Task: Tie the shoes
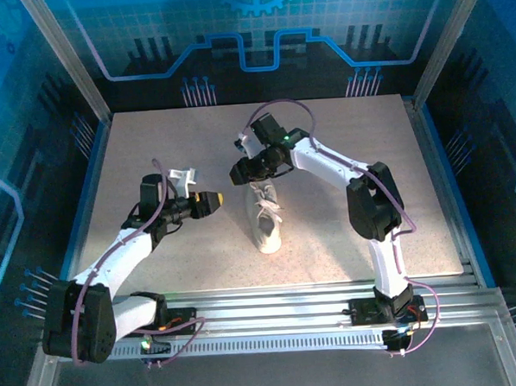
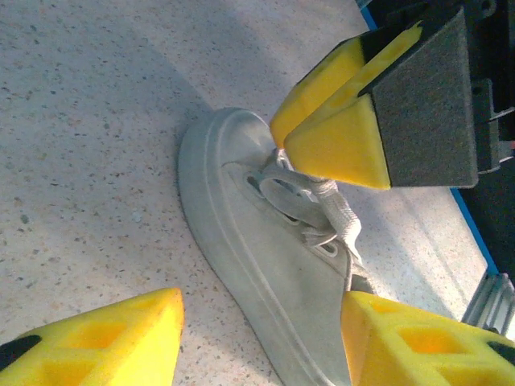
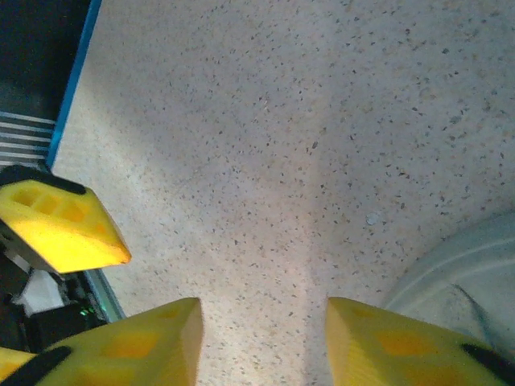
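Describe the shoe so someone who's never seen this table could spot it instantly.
On the speckled table, look between the left arm and the right arm. A small white sneaker lies there, one end by the right claw. Unlike the yellow-tipped arms, it is pale all over, with loose white laces.

No text, label, brand, number or sign can be read in any view; the blue back wall (image 1: 146,34) carries a gear-and-circuit pattern.

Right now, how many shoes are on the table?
1. A white sneaker lies near the middle of the table, between the two arms, with its laces loose. The arms cover little of the table, so a hidden second shoe is unlikely.
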